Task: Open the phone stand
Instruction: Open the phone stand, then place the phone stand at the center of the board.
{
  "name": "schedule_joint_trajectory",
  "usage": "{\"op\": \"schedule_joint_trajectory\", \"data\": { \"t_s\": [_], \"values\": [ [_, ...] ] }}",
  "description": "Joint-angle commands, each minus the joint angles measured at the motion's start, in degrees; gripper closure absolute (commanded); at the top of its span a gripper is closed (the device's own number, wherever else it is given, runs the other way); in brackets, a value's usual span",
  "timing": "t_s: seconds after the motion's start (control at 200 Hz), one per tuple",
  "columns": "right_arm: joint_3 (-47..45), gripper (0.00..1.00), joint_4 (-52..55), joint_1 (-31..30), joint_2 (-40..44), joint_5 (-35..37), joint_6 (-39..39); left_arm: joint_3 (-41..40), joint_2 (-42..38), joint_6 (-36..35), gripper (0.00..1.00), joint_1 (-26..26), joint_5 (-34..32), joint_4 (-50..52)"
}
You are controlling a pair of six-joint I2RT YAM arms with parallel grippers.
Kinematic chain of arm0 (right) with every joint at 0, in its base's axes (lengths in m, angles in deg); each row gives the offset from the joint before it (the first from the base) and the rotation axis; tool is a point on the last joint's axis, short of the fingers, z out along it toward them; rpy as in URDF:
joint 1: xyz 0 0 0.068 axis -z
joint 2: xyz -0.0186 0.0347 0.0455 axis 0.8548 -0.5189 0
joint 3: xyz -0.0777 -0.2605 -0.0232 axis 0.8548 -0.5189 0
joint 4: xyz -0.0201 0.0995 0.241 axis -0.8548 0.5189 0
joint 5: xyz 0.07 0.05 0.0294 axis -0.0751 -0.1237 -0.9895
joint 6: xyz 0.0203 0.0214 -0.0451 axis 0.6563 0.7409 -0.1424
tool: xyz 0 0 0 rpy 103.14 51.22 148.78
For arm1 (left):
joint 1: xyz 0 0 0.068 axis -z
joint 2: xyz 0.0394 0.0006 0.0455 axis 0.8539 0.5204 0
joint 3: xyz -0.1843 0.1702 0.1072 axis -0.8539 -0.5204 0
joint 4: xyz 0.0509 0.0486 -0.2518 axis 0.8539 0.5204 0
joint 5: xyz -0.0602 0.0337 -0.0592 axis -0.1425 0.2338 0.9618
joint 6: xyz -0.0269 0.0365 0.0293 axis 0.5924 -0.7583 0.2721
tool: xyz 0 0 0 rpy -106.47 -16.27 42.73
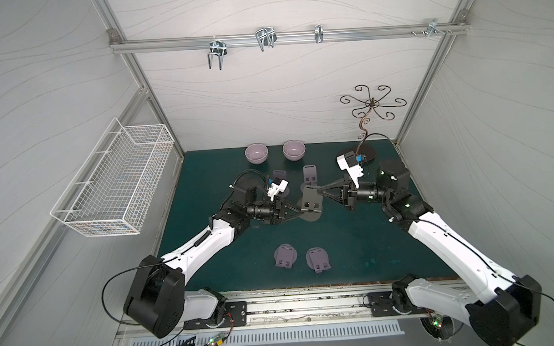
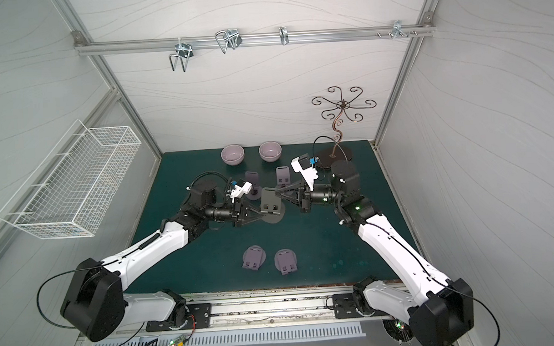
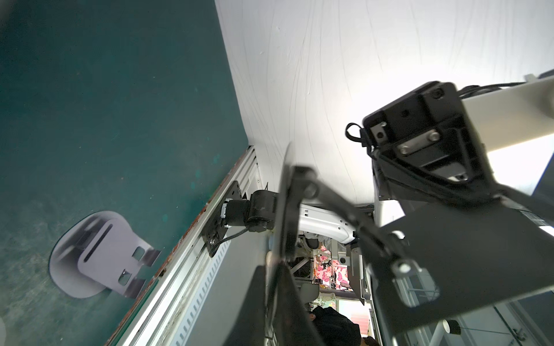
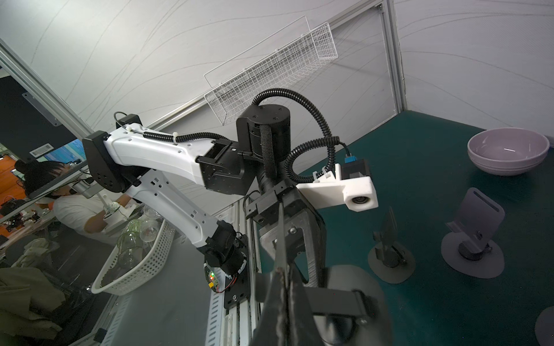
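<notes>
Green surface (image 1: 353, 235) mid: phone stand (image 1: 310, 200) looks unfolded, right fingers (image 1: 322, 188) pinching its plate, left fingers (image 1: 299, 210) round base, can't tell if clamped; next I'd let go w/o tipping it.

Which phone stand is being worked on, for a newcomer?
Start at the green mat and go to its middle. The dark phone stand there has its upright plate pinched by the right gripper; the other five stands sit untouched.
</notes>
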Motion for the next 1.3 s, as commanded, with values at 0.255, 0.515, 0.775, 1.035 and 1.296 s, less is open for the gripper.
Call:
{"op": "schedule_joint_trajectory", "data": {
  "t_s": [0.255, 0.515, 0.775, 1.035, 1.296],
  "values": [
    [-3.51, 1.00, -7.94, 2.55, 0.22, -2.63, 1.21, -0.93, -7.75, 5.19, 0.51, -7.24, -0.50, 8.58],
    [-6.20, 1.00, -6.92, 2.58, -6.71, -4.10, -1.27, 4.73, -14.72, 0.97, 0.51, -13.66, 0.71, 18.85],
    [-5.13, 1.00, -6.64, 3.88, -19.09, -5.69, -4.76, 4.60, -13.04, 1.17, 0.50, -16.77, 1.37, 17.23],
    [-4.17, 1.00, -12.20, 5.98, -30.29, -5.87, -3.45, 8.61, -6.21, 1.07, 0.50, -17.22, 2.44, 12.40],
    [3.89, 1.00, -10.34, 7.90, -41.62, -7.87, -6.21, 9.95, -1.20, 1.86, 0.50, -17.37, 3.27, 8.23]
  ]
}}
